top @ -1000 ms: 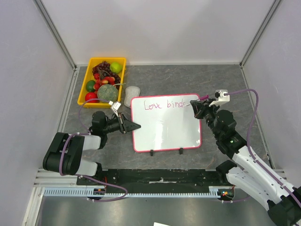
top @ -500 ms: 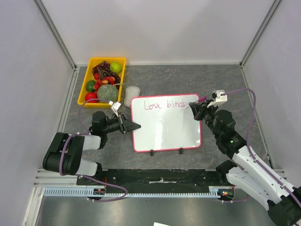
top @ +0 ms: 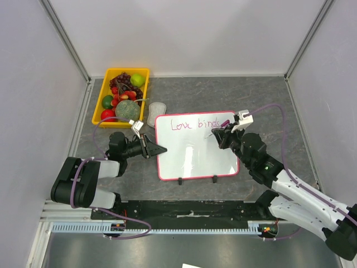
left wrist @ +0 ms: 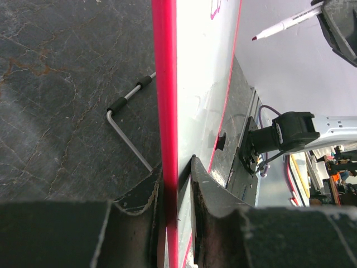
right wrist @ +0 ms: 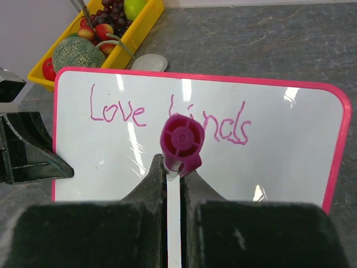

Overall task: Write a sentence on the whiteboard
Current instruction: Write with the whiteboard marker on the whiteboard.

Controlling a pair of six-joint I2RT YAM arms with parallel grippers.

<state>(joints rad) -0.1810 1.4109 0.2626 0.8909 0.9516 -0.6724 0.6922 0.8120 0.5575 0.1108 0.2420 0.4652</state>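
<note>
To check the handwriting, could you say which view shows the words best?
The right wrist view: the words read large and head-on; the marker cap hides part of "binds". The top view shows them small; the left wrist sees only a scrap.

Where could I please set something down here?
Free: bare table behind the whiteboard, right of the fruit tray. Crowded: the board's left edge, clamped by the left gripper, and its right side, under the right gripper's marker.

The glossy whiteboard (top: 195,159), with a thin pink frame and two black feet, stands propped at a tilt just right of the yellow tray (top: 128,70), pink cursive words (top: 195,123) "Love binds" along its far edge.
</note>
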